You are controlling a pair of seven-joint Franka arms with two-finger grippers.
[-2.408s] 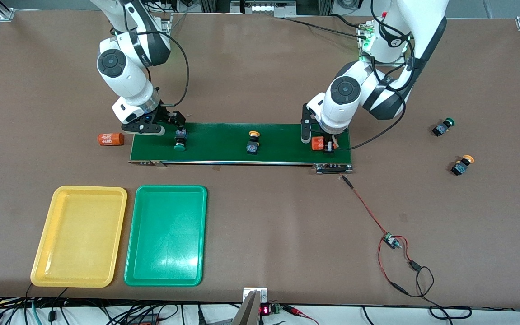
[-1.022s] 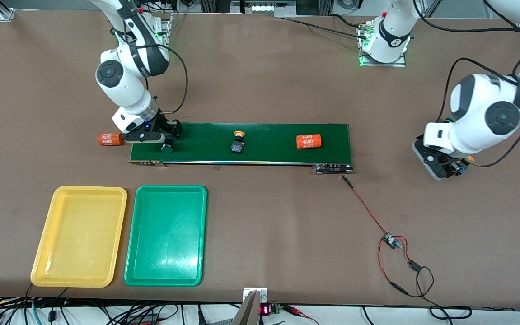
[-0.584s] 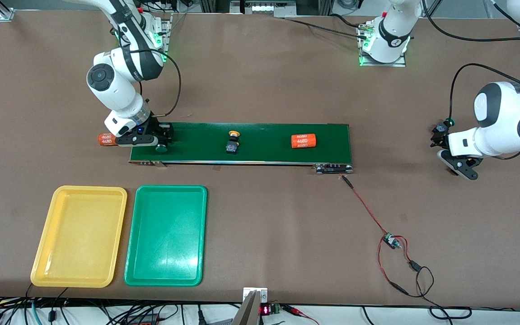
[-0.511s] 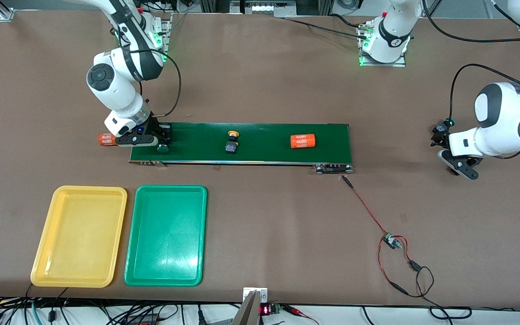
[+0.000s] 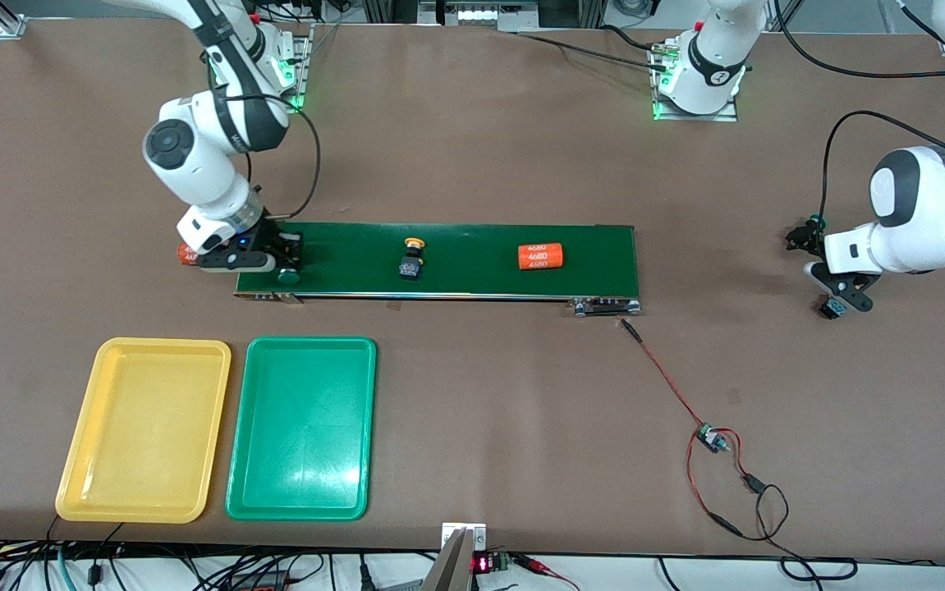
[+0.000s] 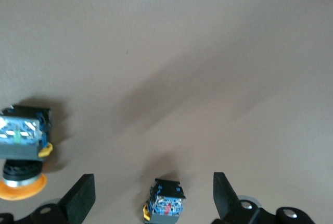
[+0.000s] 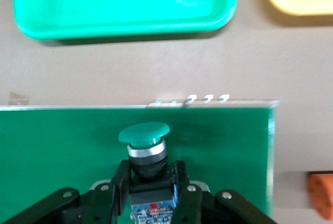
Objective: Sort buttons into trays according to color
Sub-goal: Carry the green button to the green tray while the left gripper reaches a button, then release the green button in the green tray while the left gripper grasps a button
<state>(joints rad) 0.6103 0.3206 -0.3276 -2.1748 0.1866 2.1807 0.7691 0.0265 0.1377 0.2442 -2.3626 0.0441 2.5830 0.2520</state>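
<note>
1. My right claw [image 7: 152, 169] is down at the belt's [image 5: 472, 238] end toward the right arm. It is clamped narrow on the black-and-blue body of a green button [image 7: 144, 134].
2. The green button lies with its long axis across the belt's width. Its cap points at the belt edge nearer the front camera, toward the trays. The cap sticks out past my fingertips, just above the belt surface.
3. A yellow button [image 5: 412, 261] sits on the belt near its middle. Its long axis also runs across the belt, but its cap points at the belt edge farther from the front camera.
4. An orange cylinder [image 5: 539, 256] with white print lies on the belt, toward the left arm's end from the yellow button. Its long axis runs along the belt. A second cylinder [image 5: 185, 254] lies on the table [image 5: 472, 148] just off the belt's right-arm end, mostly hidden by my wrist.
5. My left claw [image 6: 152, 178] hangs over bare table, well off the belt's left-arm end. Its jaws are spread wide and hold nothing.
6. Framed between its fingers in the left wrist view is a button body [image 6: 165, 206]; I cannot tell the cap's colour. An orange-capped button [image 6: 21, 151] lies beside it.
7. The yellow tray [image 5: 162, 345] and green tray [image 5: 312, 342] sit side by side, nearer the front camera than the belt. The green one sits in line with the belt's right-arm end.
</note>
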